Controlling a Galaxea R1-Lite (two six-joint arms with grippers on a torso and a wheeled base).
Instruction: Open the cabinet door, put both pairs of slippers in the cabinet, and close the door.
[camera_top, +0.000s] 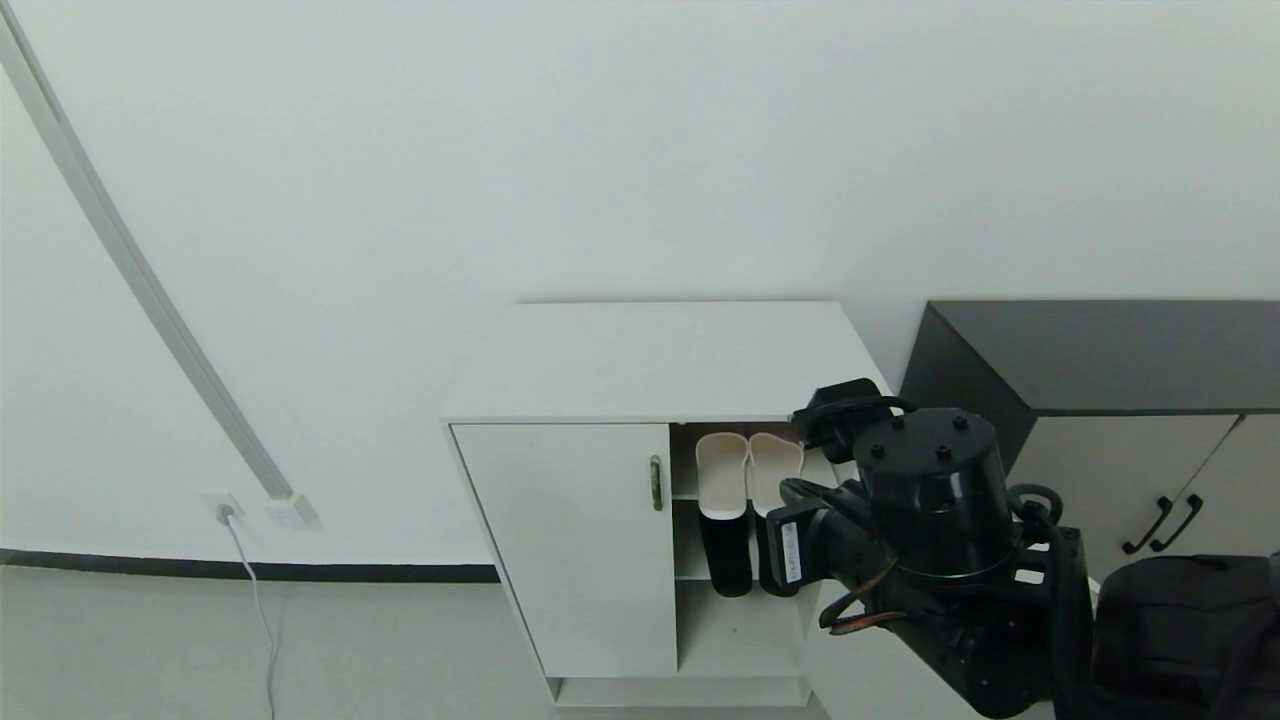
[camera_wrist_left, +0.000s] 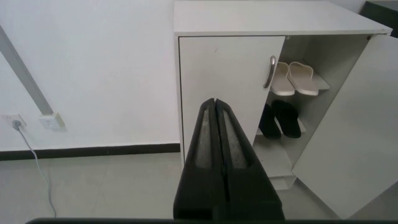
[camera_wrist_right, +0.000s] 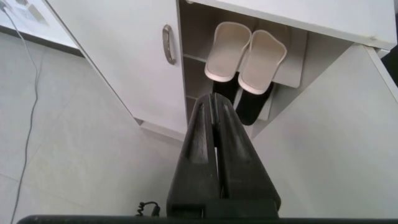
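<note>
The left gripper (camera_wrist_left: 214, 106) and right gripper (camera_wrist_right: 212, 101) are both clenched, holding nothing, facing the cabinet (camera_top: 650, 360). Its right door (camera_wrist_left: 354, 124) stands open, the left door (camera_top: 570, 540) closed. White slippers (camera_wrist_right: 227, 50) lie on the upper shelf (camera_top: 684, 497), black slippers (camera_wrist_left: 287, 118) seemingly on the one below. A dark cabinet (camera_top: 1090, 350) stands just beside.

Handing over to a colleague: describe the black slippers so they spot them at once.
Find the white cabinet against the wall, right door open. In the open half, the black slippers sit one shelf below the white slippers. They are the dark pair, lower down.
</note>
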